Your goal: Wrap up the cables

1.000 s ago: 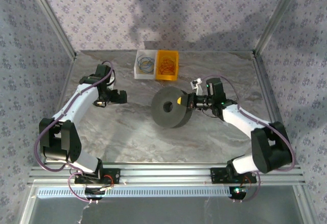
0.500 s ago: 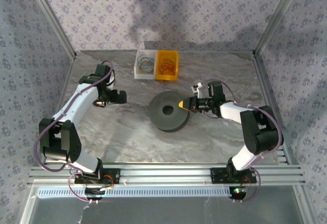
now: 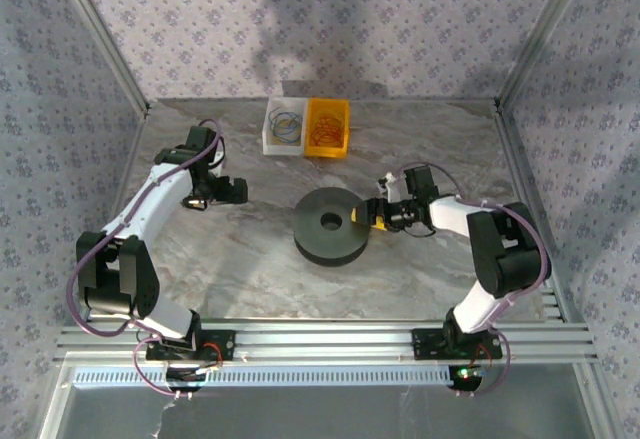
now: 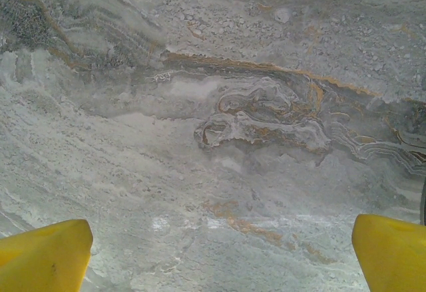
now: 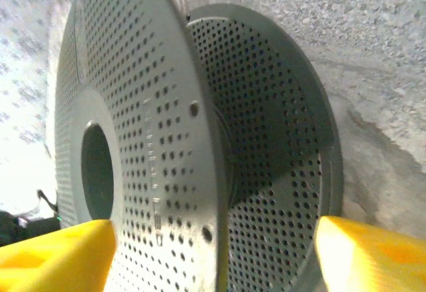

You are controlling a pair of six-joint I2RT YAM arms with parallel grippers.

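Black perforated plastic spool (image 3: 312, 235), tilted earlier, lay flat for winding, right jaws spread astride its rim, left jaws spread.

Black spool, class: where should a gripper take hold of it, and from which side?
Probably the rim, from the right. The black spool lies flat, so its thin edge faces sideways, and the gap between its two perforated flanges should give the fingers purchase. The right gripper is open at that edge.
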